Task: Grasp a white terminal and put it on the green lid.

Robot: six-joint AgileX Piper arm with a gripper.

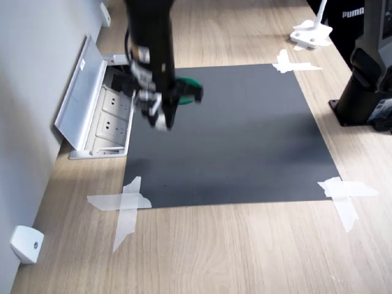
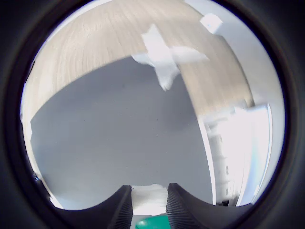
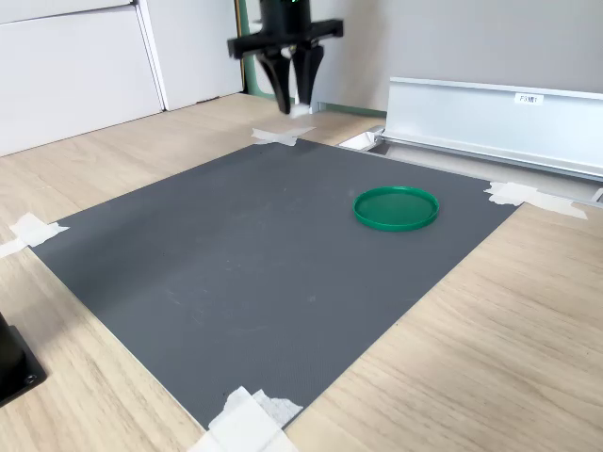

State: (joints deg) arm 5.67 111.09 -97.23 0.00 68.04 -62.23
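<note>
Dark mat taped on wood table, wall behind.

lid: dark green | terminal: white | gripper: black | mat: dark grey, plain | table: light wood grain | tape strips: white | wall socket box: pale grey-white

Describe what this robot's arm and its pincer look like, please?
The arm is a dark black column carrying silvery-white fittings low down. Its gripper has two black, tapering fingers hanging from a black crossbar. Any cables or markings are too blurred to make out.
</note>
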